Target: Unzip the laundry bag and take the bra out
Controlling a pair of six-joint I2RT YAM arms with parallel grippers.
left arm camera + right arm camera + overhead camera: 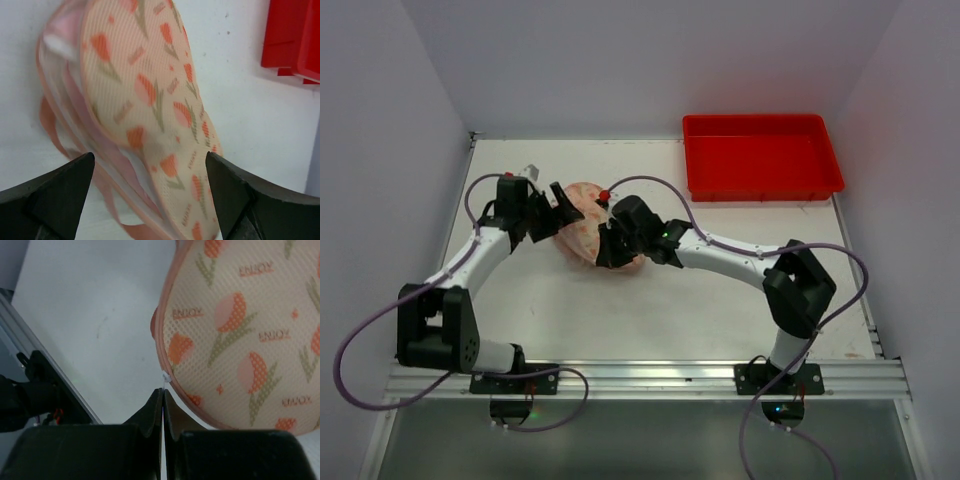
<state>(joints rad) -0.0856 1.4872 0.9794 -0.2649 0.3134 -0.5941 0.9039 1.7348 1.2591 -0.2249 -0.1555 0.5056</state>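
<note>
The laundry bag [582, 225] is a cream mesh pouch with an orange-pink flower print and pink trim, lying mid-table between both grippers. My left gripper [558, 215] is open, with its jaws on either side of the bag's end [145, 100], apart from it. My right gripper [610, 242] is shut on the small white zipper pull [165, 376] at the bag's pink edge [240, 340]. Pale pink and white fabric [62, 45] shows at the bag's side; I cannot tell if it is the bra. A pink loop [50, 120] hangs beside it.
A red tray [763, 190] stands at the back right, also seen in the left wrist view [295, 35]. White walls close in the table at left, back and right. The metal rail [650, 378] runs along the near edge.
</note>
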